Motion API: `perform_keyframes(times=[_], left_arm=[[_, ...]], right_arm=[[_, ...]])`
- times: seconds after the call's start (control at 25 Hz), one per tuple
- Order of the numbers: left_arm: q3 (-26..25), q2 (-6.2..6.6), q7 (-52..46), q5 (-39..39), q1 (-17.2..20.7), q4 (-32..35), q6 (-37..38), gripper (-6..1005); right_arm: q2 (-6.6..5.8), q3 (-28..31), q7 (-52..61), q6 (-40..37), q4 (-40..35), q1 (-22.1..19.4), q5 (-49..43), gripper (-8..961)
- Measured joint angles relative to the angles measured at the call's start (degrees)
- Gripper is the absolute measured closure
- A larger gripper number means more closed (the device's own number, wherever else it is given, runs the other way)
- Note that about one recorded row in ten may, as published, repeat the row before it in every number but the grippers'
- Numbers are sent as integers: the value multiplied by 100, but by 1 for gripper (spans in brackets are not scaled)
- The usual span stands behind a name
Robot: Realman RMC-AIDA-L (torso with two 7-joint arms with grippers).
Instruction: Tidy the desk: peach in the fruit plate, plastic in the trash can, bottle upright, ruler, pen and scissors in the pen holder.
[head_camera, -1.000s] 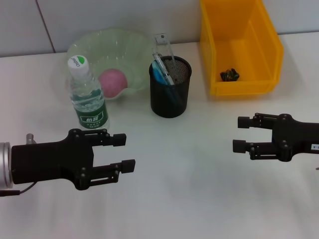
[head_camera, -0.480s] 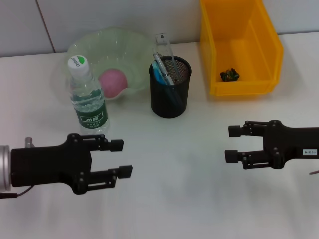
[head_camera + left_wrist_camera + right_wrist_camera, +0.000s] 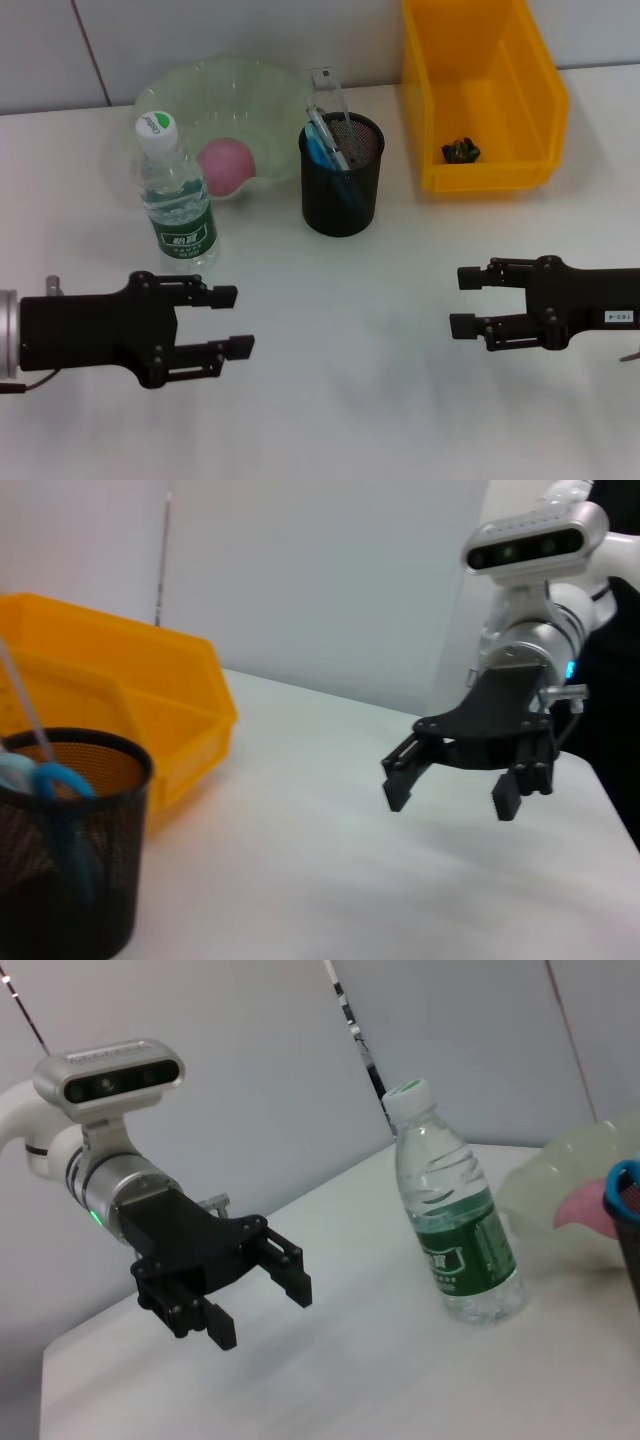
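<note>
Peach (image 3: 226, 165) in fruit plate (image 3: 205, 90), bottle (image 3: 176, 195) upright beside it, scissors (image 3: 322, 152) and pen in pen holder (image 3: 342, 190), plastic (image 3: 460, 150) in trash can (image 3: 500, 40), left hand (image 3: 231, 321) and right hand (image 3: 463, 301) released, empty, above worktop (image 3: 340, 350).

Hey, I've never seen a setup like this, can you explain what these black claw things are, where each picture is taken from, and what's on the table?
They are a robot's two grippers, each on an arm. The head view looks down from the robot's head: the left gripper and right gripper hover over the white table, both open and holding nothing. Each wrist view comes from a camera on one arm and shows the opposite gripper. On the table: an upright water bottle, a peach in the fruit plate, a mesh pen holder with stationery, and a yellow bin holding a crumpled scrap.
</note>
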Motion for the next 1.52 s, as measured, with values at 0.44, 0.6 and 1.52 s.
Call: perform_keyframes(times=[0.44, 0.6, 1.52], left_arm=[[-123, -44, 16, 14, -4, -9, 11, 383], [-132, -83, 15, 14, -11, -8, 4, 383], [-138, -76, 1, -24, 28, -147, 154, 383]], right_arm=[[-48, 86, 71, 4, -19, 22, 4, 136], [-60, 86, 53, 5, -33, 52, 1, 136], [-68, 31, 48, 15, -31, 126, -9, 136]])
